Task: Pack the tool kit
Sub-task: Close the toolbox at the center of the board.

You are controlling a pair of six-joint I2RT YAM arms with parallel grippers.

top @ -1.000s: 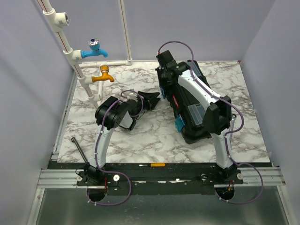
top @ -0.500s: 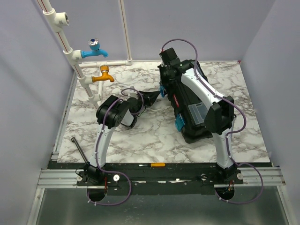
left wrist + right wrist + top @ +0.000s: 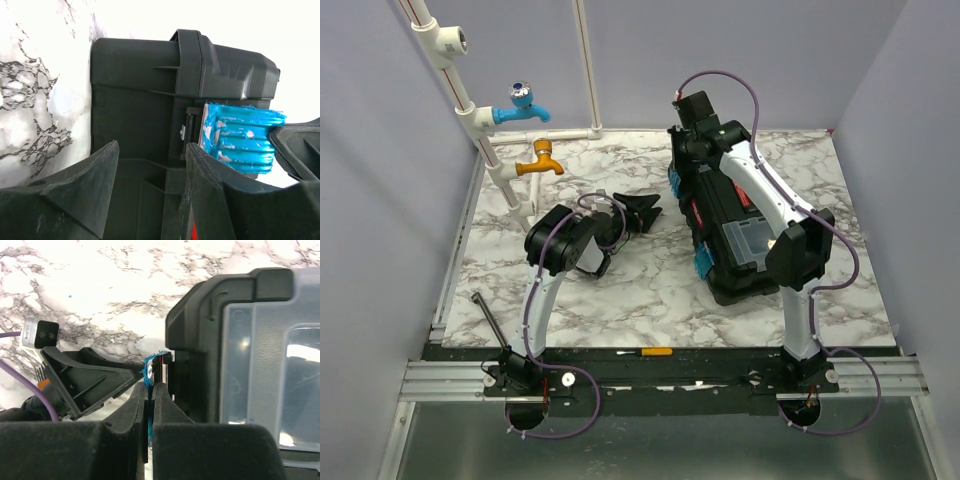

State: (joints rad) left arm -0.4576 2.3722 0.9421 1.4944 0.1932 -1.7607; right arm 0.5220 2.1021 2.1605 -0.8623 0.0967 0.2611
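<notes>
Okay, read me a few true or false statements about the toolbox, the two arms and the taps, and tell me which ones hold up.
1. The left end effector is open, with nothing between its fingers. True.
2. The right end effector is wide open above the taps. False: it is shut, at the far end of the toolbox, beside a teal latch.
3. An orange-handled screwdriver lies on the black rail at the near edge. True.
4. Both taps are blue. False: there is a blue tap and an orange tap.
5. The toolbox stands on the left half of the marble table. False: it stands on the right half.
</notes>
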